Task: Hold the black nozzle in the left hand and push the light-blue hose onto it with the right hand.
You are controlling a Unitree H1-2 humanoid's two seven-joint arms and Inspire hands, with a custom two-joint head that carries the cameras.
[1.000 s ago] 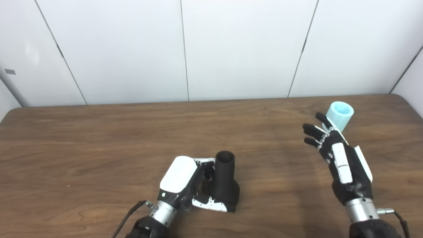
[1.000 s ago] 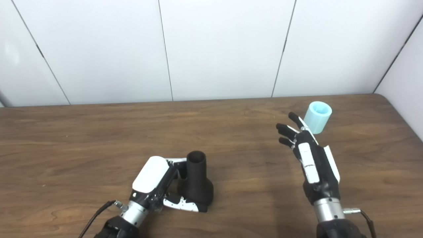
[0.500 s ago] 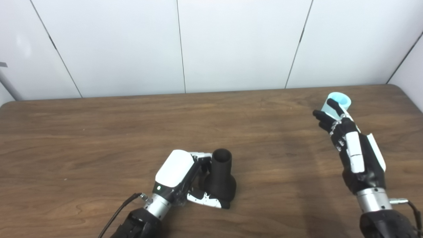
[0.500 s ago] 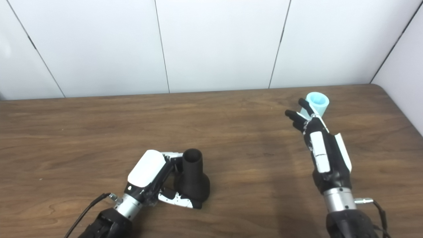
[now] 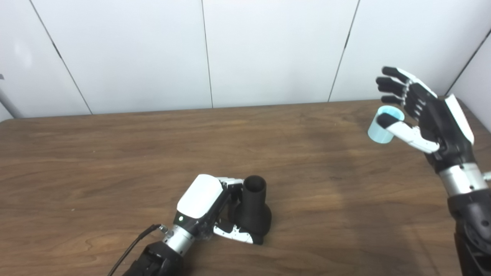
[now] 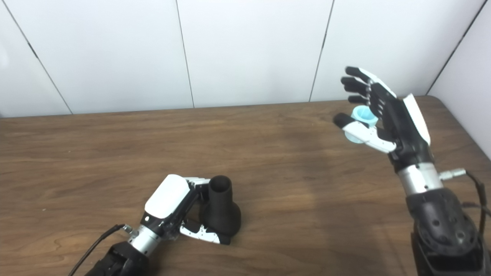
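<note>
A: The light-blue hose (image 5: 379,130) stood on end near the far right corner of the tabletop (image 5: 115,153), its open mouth up. It was a short, thick-walled sleeve, and I judged it light and somewhat rubbery, so it could give under a hard squeeze.

B: And the right robot hand (image 5: 425,111)?

A: It was raised above the tabletop, fingers (image 5: 391,82) spread wide, thumb reaching out in front of the hose. It held nothing. Whether the thumb touched the hose I could not tell.

B: Where would you take hold of it?

A: Around the side wall, about mid-height, with the thumb opposite the fingers. That would leave one mouth clear for the nozzle. A pinch on the rim risked flattening the opening.

B: The black nozzle (image 5: 253,209)?

A: Near the front edge, a little left of centre, upright on its flared base with the narrow neck pointing up. It looked like stiff, matte plastic, not slippery. The left robot hand (image 5: 209,207) was wrapped around it from the left, fingers closed at the neck and thumb along the base.

B: So the two parts were well apart.

A: Yes. The hose was not yet grasped, and the push-fit would likely need firm, straight pressure.
</note>
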